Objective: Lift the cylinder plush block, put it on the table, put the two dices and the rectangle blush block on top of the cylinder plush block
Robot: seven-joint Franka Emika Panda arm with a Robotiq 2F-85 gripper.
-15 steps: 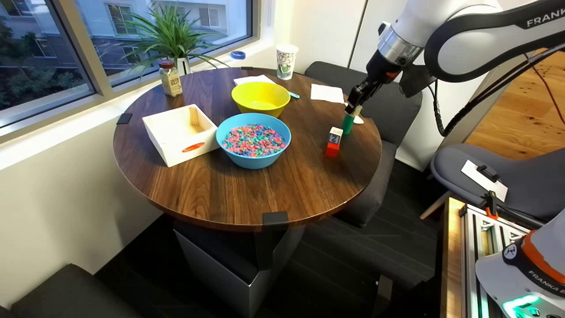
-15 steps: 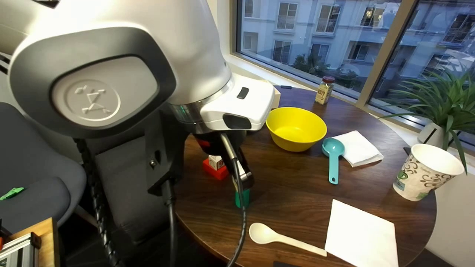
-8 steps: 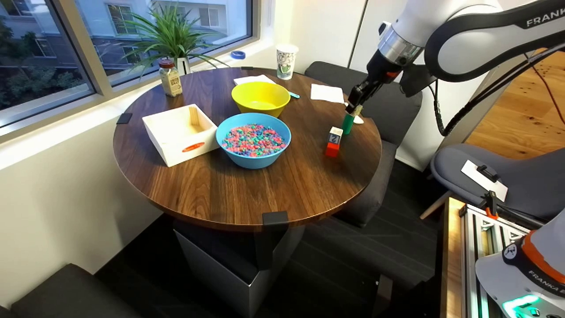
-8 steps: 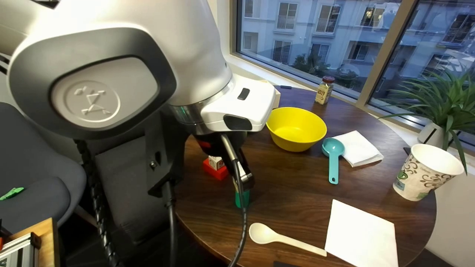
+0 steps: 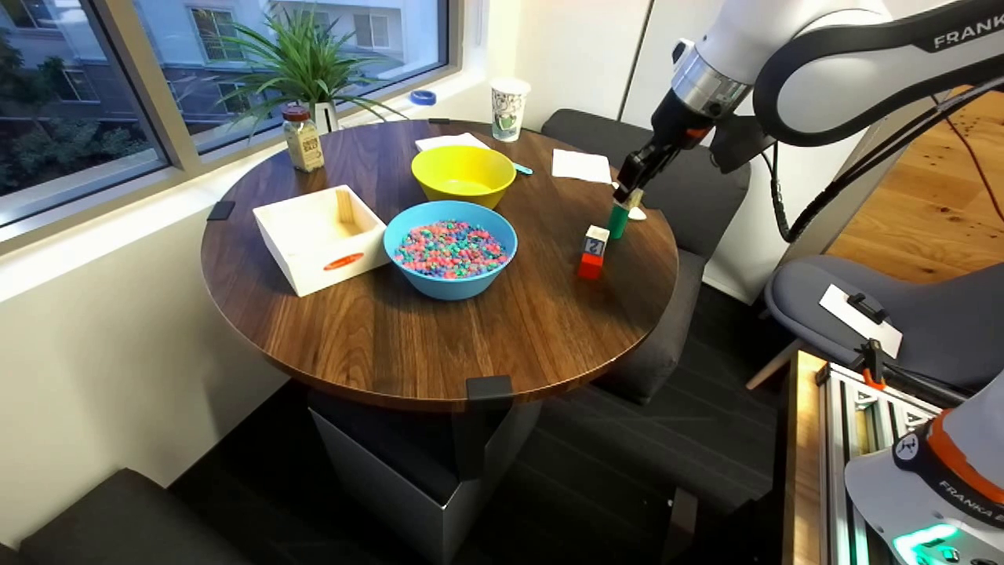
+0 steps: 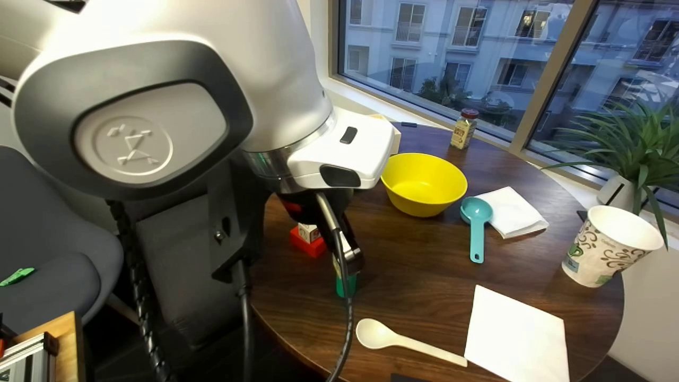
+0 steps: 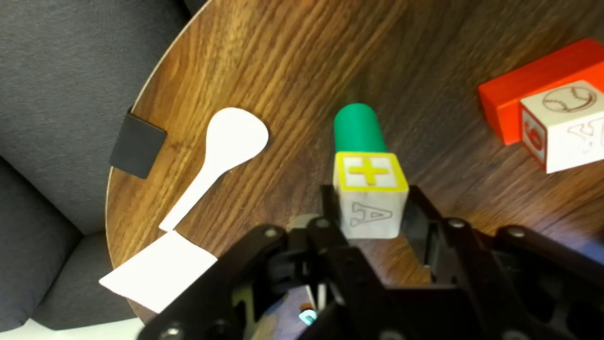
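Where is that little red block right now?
In an exterior view, the red block lies toward the right side of the table, near the green cylinder, with a small pale cube resting on top.

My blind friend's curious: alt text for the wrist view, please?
A robot gripper straddles a yellow-marked cube at the top of a green cylinder on a wooden table. Another cube rests on a red block at image right; a pale spoon lies left.

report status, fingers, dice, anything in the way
Fingers flank plus-marked die, clamped or released unclear. That die appears seated on green cylinder. Red block, second die on top, stands apart, seemingly not in the way.
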